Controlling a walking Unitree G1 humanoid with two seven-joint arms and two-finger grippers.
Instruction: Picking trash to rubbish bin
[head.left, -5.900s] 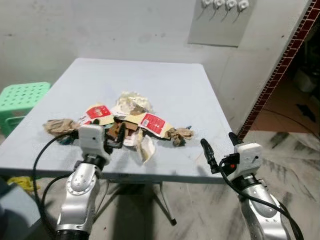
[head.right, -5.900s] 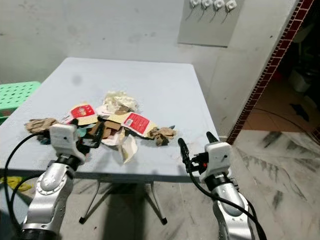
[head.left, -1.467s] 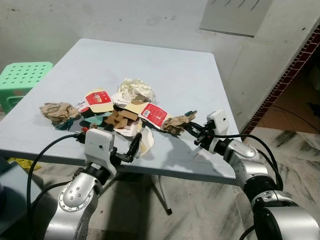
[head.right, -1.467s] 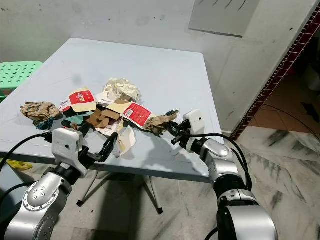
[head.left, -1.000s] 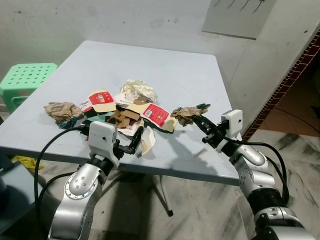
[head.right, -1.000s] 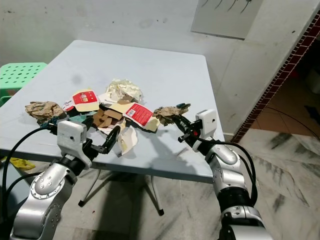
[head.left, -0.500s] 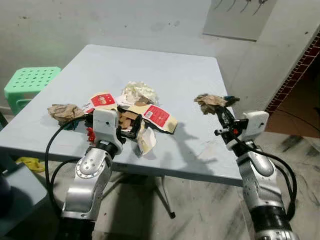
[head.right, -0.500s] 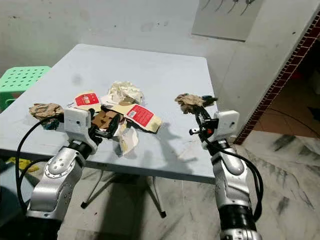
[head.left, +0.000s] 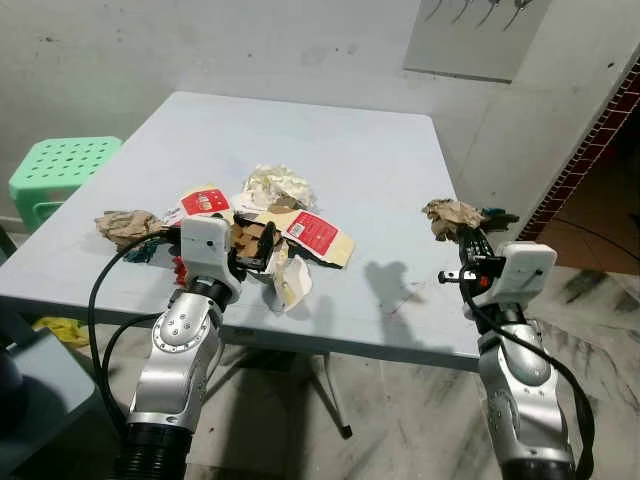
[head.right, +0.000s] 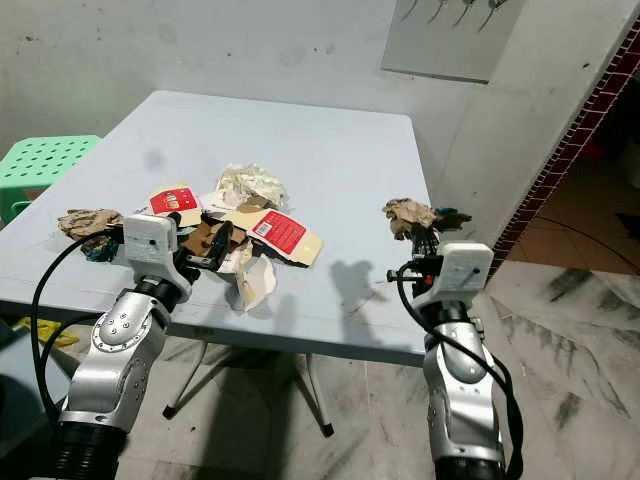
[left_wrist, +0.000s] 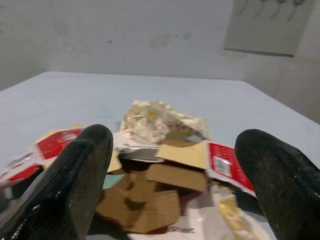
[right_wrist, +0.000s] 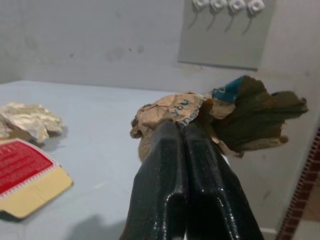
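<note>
My right gripper (head.left: 467, 238) is shut on a crumpled brown paper wad (head.left: 452, 214) with a dark green-blue scrap, held in the air over the table's right edge; the right wrist view shows the paper wad (right_wrist: 210, 114) pinched at the fingertips (right_wrist: 182, 131). A heap of trash (head.left: 275, 225) lies mid-table: torn red-and-tan cartons, brown cardboard, a pale crumpled wrapper (head.left: 279, 184). Another brown paper wad (head.left: 124, 225) lies at the table's left. My left gripper (head.left: 256, 245) is open at the heap's near edge, its fingers (left_wrist: 75, 170) spread before the cardboard pieces (left_wrist: 150, 197).
The grey-blue square table (head.left: 330, 130) stands against a white wall. A green plastic stool (head.left: 60, 165) is at the left. A brick-edged doorway (head.left: 590, 150) opens at the right over marble-patterned floor (head.left: 400, 420).
My right gripper has carried the brown paper wad off the heap, up and rightward to the table's right edge. My left gripper has stayed at the heap's near side.
</note>
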